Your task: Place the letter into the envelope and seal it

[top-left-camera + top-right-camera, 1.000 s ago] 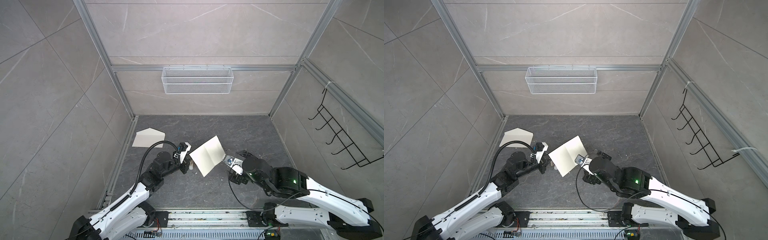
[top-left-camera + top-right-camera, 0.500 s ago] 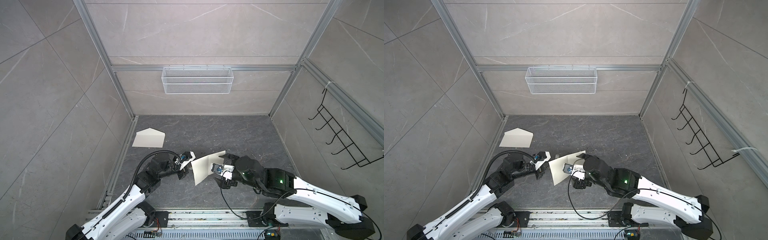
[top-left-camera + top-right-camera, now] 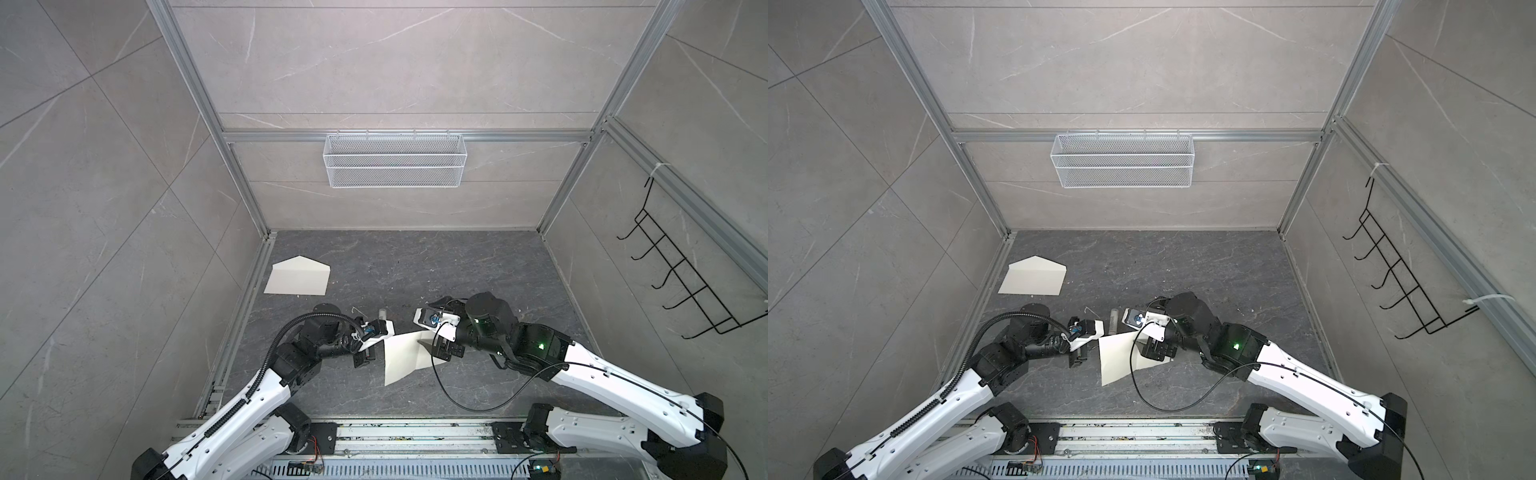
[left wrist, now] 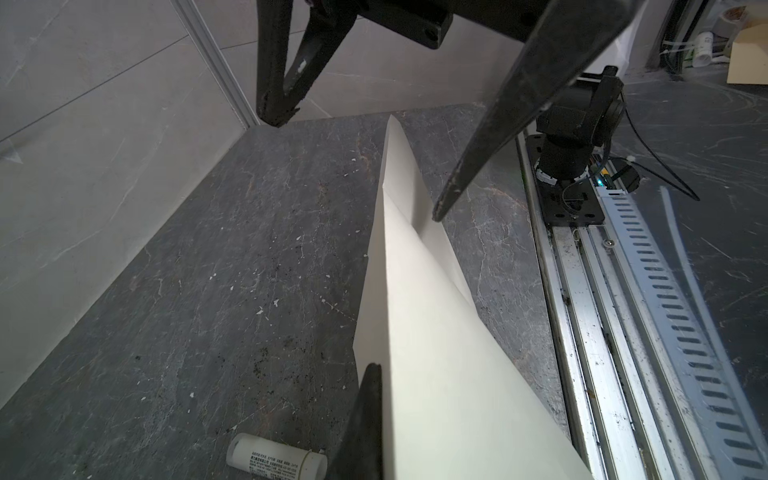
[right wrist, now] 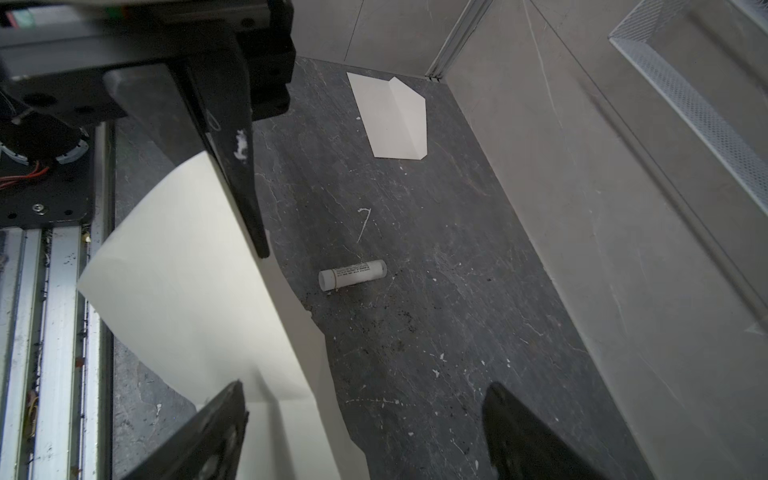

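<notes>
The left claw (image 5: pixel 257 239) pinches one edge of the letter (image 3: pixel 401 357), lower centre in a top view; the right claw (image 5: pixel 365 386) gapes open beside it. If it closes askew, the bowed sheet may crease or slip free; the envelope (image 3: pixel 299 276) lies well away, upper left.

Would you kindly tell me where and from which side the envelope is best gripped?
Probably its pointed flap, approached from the back-wall side: the envelope lies flat on the table, offering little to pinch, whereas the creased flap seems slightly raised.
</notes>
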